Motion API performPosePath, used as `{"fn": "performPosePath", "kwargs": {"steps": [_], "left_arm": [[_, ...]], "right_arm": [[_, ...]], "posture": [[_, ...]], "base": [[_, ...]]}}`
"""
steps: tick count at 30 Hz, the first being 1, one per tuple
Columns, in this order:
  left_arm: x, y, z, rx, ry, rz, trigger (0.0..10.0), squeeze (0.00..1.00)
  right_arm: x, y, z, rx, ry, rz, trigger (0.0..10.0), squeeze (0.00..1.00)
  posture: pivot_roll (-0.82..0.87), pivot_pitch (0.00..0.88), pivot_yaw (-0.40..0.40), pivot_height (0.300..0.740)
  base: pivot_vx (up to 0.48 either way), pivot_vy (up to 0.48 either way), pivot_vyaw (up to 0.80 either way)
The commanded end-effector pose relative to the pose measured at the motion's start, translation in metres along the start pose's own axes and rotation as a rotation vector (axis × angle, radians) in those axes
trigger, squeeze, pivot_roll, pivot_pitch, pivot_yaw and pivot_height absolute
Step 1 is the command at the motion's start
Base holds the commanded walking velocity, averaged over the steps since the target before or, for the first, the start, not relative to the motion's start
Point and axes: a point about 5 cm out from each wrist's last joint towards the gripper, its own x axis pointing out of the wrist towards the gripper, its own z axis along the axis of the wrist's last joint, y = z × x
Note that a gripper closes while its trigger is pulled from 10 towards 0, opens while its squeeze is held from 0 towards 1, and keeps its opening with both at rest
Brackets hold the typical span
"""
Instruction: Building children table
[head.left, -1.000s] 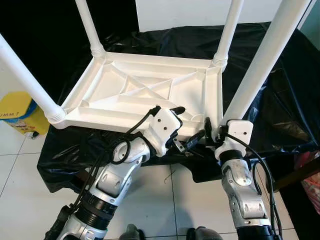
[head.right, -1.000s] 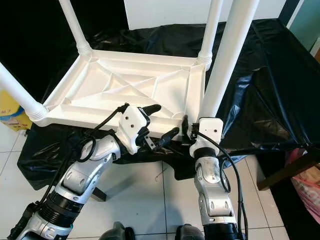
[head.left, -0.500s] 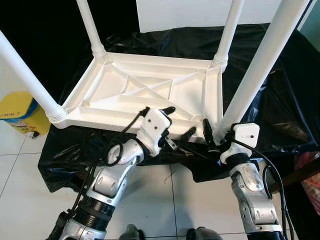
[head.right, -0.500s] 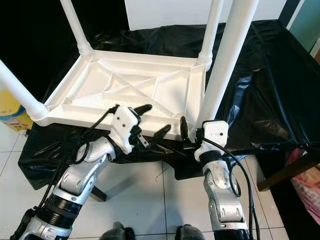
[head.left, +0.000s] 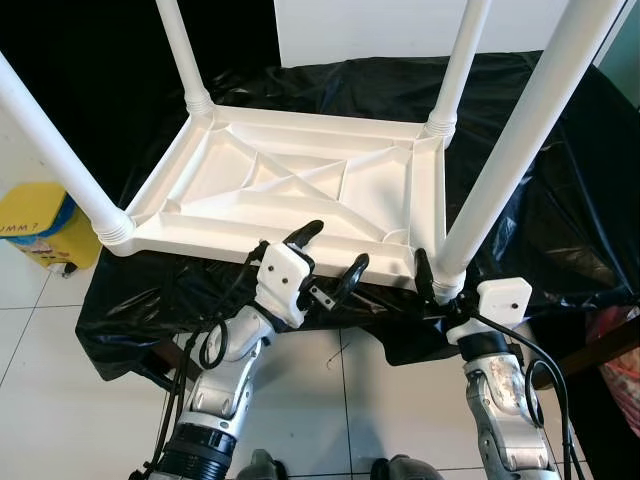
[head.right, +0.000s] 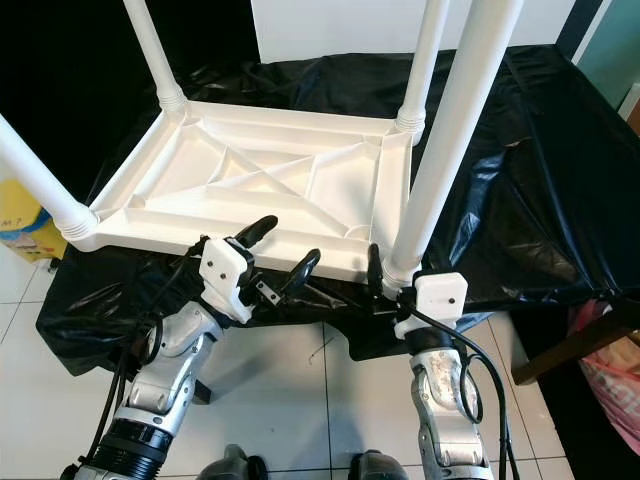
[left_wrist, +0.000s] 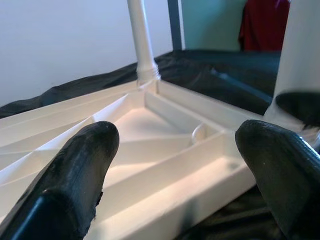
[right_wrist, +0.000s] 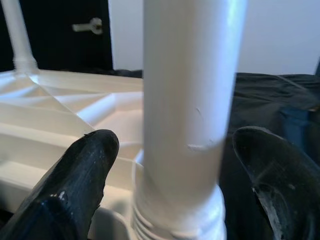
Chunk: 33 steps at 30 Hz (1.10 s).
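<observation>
A white plastic children's table (head.left: 290, 180) lies upside down on a black sheet (head.left: 560, 210), its four legs pointing up. My left gripper (head.left: 336, 246) is open just in front of the tabletop's near rim, holding nothing; the left wrist view looks across the ribbed underside (left_wrist: 165, 125) between its fingers (left_wrist: 75, 175). My right gripper (head.left: 432, 285) is open at the base of the near right leg (head.left: 510, 160). In the right wrist view its fingers (right_wrist: 85, 170) stand on either side of that leg (right_wrist: 185, 100), with gaps between them and it.
A yellow bin (head.left: 35, 225) stands on the white tile floor (head.left: 40, 380) at the left. The sheet hangs over the front edge of the stand. Something pink (head.left: 625, 360) sits at the far right. A white board (head.left: 370, 25) is behind.
Both arms have drawn back and down toward me. The left gripper slid left, along the near rim. The right gripper backed a little away from the leg base.
</observation>
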Motion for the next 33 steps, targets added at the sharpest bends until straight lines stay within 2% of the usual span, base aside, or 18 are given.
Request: {"fn": "performPosePath", "kwargs": {"steps": [1, 3, 5, 7, 8, 11, 13, 16, 17, 18, 19, 21, 22, 25, 26, 28, 29, 33], "left_arm": [[-0.007, 0.019, -0.002, 0.006, 0.011, 0.385, 10.0, 0.0], [-0.005, 0.019, 0.0, -0.007, -0.001, 0.378, 10.0, 0.0], [0.004, 0.015, 0.004, -0.017, 0.004, 0.283, 10.0, 0.0], [0.004, 0.015, 0.004, -0.017, 0.004, 0.283, 10.0, 0.0], [0.008, 0.011, 0.003, -0.039, 0.019, 0.222, 10.0, 0.0], [0.008, 0.011, 0.003, -0.039, 0.019, 0.222, 10.0, 0.0], [0.015, -0.002, 0.009, -0.046, 0.017, 0.06, 10.0, 0.0], [0.015, -0.002, 0.009, -0.046, 0.017, 0.06, 10.0, 0.0], [0.018, -0.011, 0.012, -0.061, 0.021, -0.037, 10.0, 0.0], [0.018, -0.011, 0.012, -0.061, 0.021, -0.037, 10.0, 0.0], [0.018, -0.022, 0.016, -0.072, 0.034, -0.154, 10.0, 0.0], [0.018, -0.022, 0.016, -0.072, 0.034, -0.154, 10.0, 0.0], [0.016, -0.031, 0.018, -0.083, 0.055, -0.257, 10.0, 0.0], [0.016, -0.031, 0.018, -0.083, 0.055, -0.257, 10.0, 0.0], [0.013, -0.039, 0.017, -0.089, 0.085, -0.348, 10.0, 0.0], [0.013, -0.039, 0.017, -0.089, 0.085, -0.348, 10.0, 0.0], [0.011, -0.045, 0.016, -0.099, 0.113, -0.413, 10.0, 0.0], [0.011, -0.046, 0.013, -0.102, 0.148, -0.433, 10.0, 0.0]], "right_arm": [[-0.001, 0.0, 0.0, -0.028, 0.008, -0.006, 10.0, 0.0], [0.0, 0.0, 0.001, -0.034, 0.015, -0.007, 10.0, 0.0], [0.005, 0.001, -0.003, -0.02, 0.084, 0.017, 10.0, 0.0], [0.005, 0.001, -0.003, -0.02, 0.084, 0.017, 10.0, 0.0], [0.006, 0.001, -0.004, -0.003, 0.111, 0.043, 10.0, 0.0], [0.006, 0.001, -0.004, -0.003, 0.111, 0.043, 10.0, 0.0], [0.011, -0.001, -0.003, -0.031, 0.135, 0.131, 10.0, 0.0], [0.011, -0.001, -0.003, -0.031, 0.135, 0.131, 10.0, 0.0], [0.012, -0.003, -0.002, -0.054, 0.135, 0.182, 10.0, 0.0], [0.012, -0.003, -0.002, -0.054, 0.135, 0.182, 10.0, 0.0], [0.015, -0.007, 0.0, -0.076, 0.119, 0.242, 10.0, 0.0], [0.015, -0.007, 0.0, -0.076, 0.119, 0.242, 10.0, 0.0], [0.019, -0.01, 0.003, -0.09, 0.103, 0.301, 10.0, 0.0], [0.019, -0.01, 0.003, -0.09, 0.103, 0.301, 10.0, 0.0], [0.024, -0.013, 0.005, -0.101, 0.098, 0.374, 10.0, 0.0], [0.024, -0.013, 0.005, -0.101, 0.098, 0.374, 10.0, 0.0], [0.03, -0.014, 0.006, -0.116, 0.103, 0.446, 10.0, 0.0], [0.042, -0.014, 0.0, -0.13, 0.147, 0.535, 10.0, 0.0]], "posture": [[-0.04, 0.111, 0.018, 0.74], [-0.04, 0.111, 0.018, 0.74], [-0.04, 0.109, 0.021, 0.74], [-0.04, 0.109, 0.021, 0.74], [-0.04, 0.114, 0.021, 0.74], [-0.04, 0.114, 0.021, 0.74], [-0.04, 0.119, 0.03, 0.74], [-0.04, 0.119, 0.03, 0.74], [-0.04, 0.119, 0.034, 0.74], [-0.04, 0.119, 0.034, 0.74], [-0.03, 0.12, 0.031, 0.74], [-0.03, 0.12, 0.031, 0.74], [-0.03, 0.12, 0.028, 0.74], [-0.03, 0.12, 0.028, 0.74], [-0.03, 0.114, 0.024, 0.74], [-0.03, 0.114, 0.024, 0.74], [-0.04, 0.111, 0.024, 0.74], [-0.04, 0.111, 0.024, 0.74]], "base": [[0.0, 0.0, 0.0], [0.0, 0.0, 0.0], [0.0, 0.0, 0.0], [0.0, 0.0, 0.0], [0.0, 0.0, 0.0], [0.0, 0.0, 0.0], [0.0, 0.0, 0.0], [0.0, 0.0, 0.0], [0.0, 0.0, 0.0], [0.0, 0.0, 0.0], [0.0, 0.0, 0.0], [0.0, 0.0, 0.0], [0.0, 0.0, 0.0], [0.0, 0.0, 0.0], [0.0, 0.0, 0.0], [0.0, 0.0, 0.0], [0.0, 0.0, 0.0], [0.0, 0.0, 0.0]]}}
